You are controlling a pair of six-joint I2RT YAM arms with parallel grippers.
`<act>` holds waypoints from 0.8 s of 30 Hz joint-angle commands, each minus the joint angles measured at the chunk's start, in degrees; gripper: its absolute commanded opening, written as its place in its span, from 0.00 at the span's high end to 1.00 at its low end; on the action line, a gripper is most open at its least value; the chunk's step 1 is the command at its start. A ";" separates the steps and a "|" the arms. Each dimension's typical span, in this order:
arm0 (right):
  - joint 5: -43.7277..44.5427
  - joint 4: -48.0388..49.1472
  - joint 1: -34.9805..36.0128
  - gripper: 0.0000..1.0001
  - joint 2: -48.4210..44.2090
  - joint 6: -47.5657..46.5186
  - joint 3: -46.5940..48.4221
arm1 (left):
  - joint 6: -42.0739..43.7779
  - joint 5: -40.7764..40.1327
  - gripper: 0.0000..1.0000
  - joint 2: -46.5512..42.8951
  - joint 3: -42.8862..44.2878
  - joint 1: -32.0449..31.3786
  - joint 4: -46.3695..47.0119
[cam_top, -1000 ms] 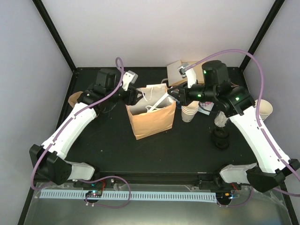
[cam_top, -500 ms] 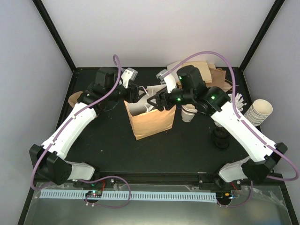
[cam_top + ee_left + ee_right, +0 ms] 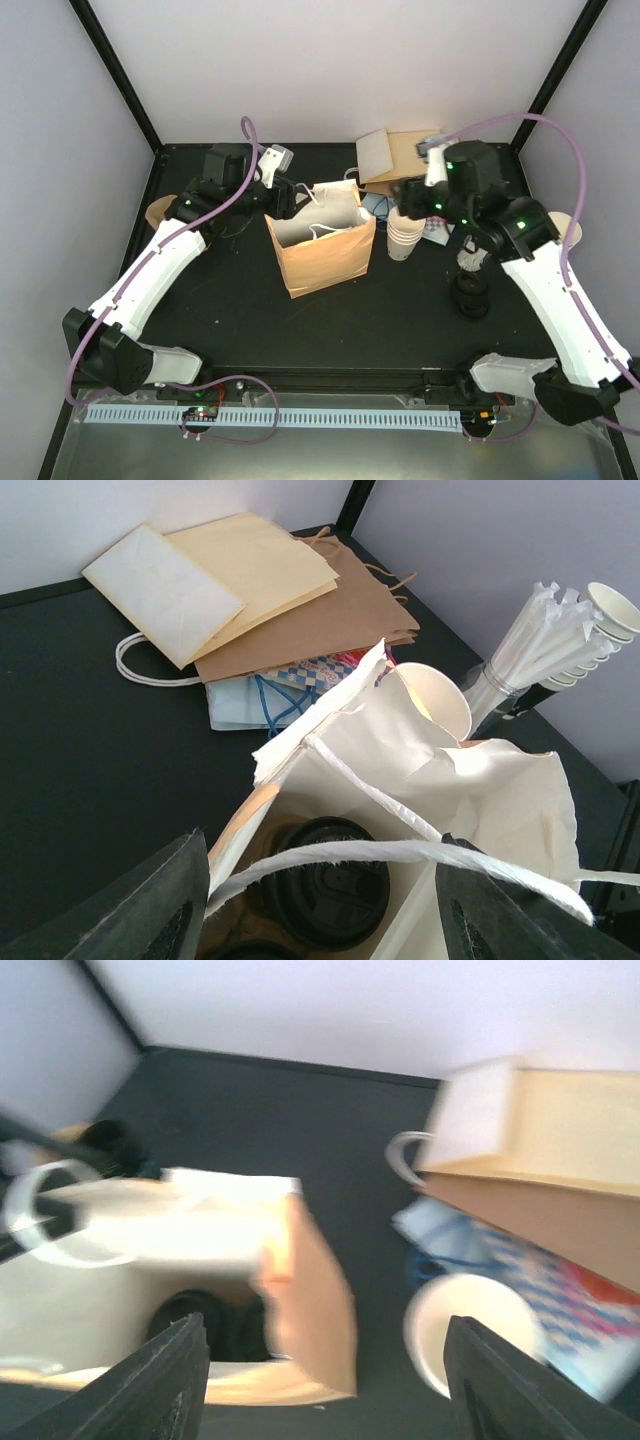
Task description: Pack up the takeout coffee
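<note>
Your right arm has swung back out of the brown paper bag [image 3: 325, 258] toward the right of the top view. Its right fingers [image 3: 165, 1385] now stand wide apart, holding nothing. The takeout coffee [image 3: 325, 882] sits down inside the bag, black lid up, lower middle of the left wrist view. It is below and between the left fingers [image 3: 150, 912], which are spread open across the bag's mouth, with the white handle [image 3: 400, 852] running between them.

No legible txt, labels or nos. anywhere (blue-checked packet [image 3: 295, 680], approx. 2 o'clock from brown bag [image 3: 322, 262], shows pattern only).
</note>
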 commanded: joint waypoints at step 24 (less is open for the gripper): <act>27.60 1.52 -25.86 0.67 1.50 13.72 -17.64 | 1.90 -0.14 0.35 -1.27 1.38 0.24 0.43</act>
